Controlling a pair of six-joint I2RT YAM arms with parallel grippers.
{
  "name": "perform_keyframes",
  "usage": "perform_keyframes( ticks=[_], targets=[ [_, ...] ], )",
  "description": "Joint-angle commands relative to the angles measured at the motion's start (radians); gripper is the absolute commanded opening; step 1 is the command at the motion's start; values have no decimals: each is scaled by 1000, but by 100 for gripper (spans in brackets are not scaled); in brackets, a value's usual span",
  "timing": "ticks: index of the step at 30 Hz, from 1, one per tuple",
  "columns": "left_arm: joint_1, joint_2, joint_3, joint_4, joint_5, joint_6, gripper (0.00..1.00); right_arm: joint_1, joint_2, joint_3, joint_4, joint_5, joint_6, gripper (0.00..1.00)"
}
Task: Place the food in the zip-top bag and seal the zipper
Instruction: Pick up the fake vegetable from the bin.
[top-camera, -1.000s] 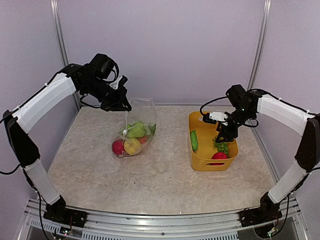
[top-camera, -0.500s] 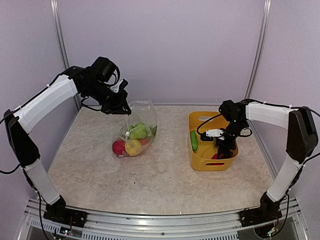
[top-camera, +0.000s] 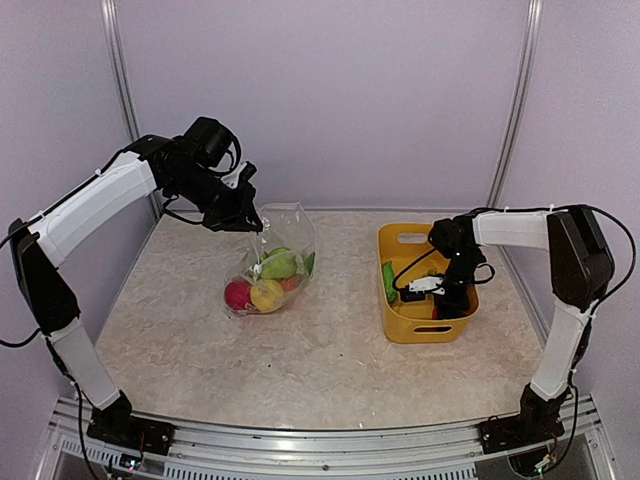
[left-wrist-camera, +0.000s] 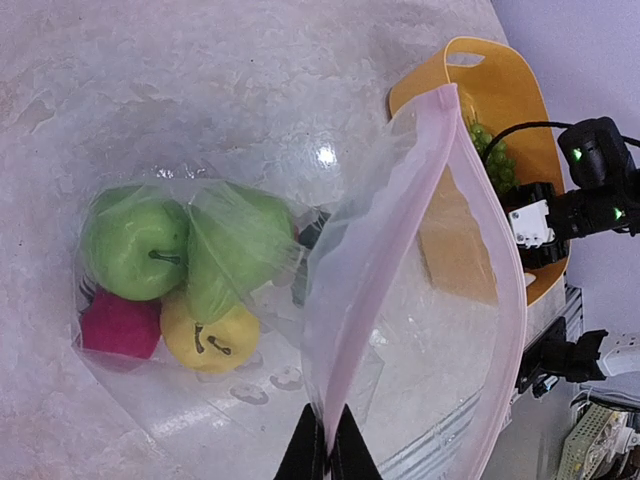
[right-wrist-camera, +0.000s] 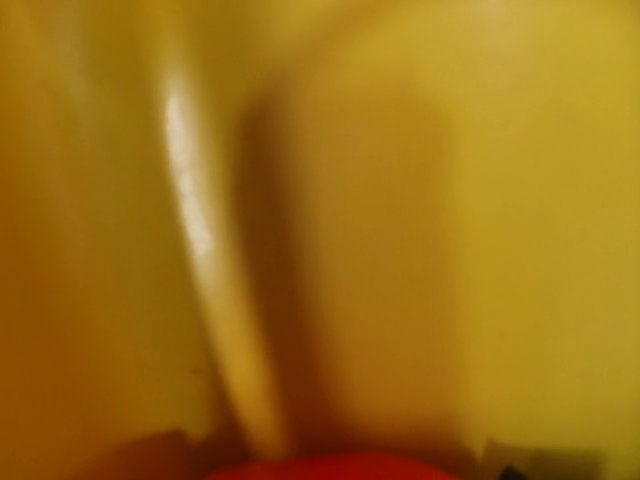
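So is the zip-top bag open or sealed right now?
Open. The two pink edges of the zipper spread wide apart into a loop, the left claw pinching one end.

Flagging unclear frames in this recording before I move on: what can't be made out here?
- Right gripper: in the top view its own wrist covers the jaws inside the yellow basket, and the right wrist view shows no fingers. Open, but what lies between the jaws: unknown.
- Red item: right wrist view, blurred and cut by the bottom edge, so which food it is stays unclear.
- Slider on the zipper: too small to find in any view.
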Motion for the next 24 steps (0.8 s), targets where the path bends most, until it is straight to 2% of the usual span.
perform_keyframes(
  ticks=[1, 3, 7, 18, 24],
  targets=[
    [-3, -28, -12, 14, -1, 4, 2, -1, 28, 75, -48, 3, 13, 54],
    [-3, -26, -14, 13, 0, 4, 2, -1, 22, 107, -57, -14, 19, 45],
    [-3, -28, -20, 18, 0, 4, 2, -2, -13, 179, -68, -53, 29, 39],
    [4, -28, -29, 28, -3, 7, 2, 11, -75, 431, -123, -292, 105, 39],
    [5, -30, -28, 41, -6, 1, 2, 100, -91, 568, -38, -397, 203, 39]
  ],
)
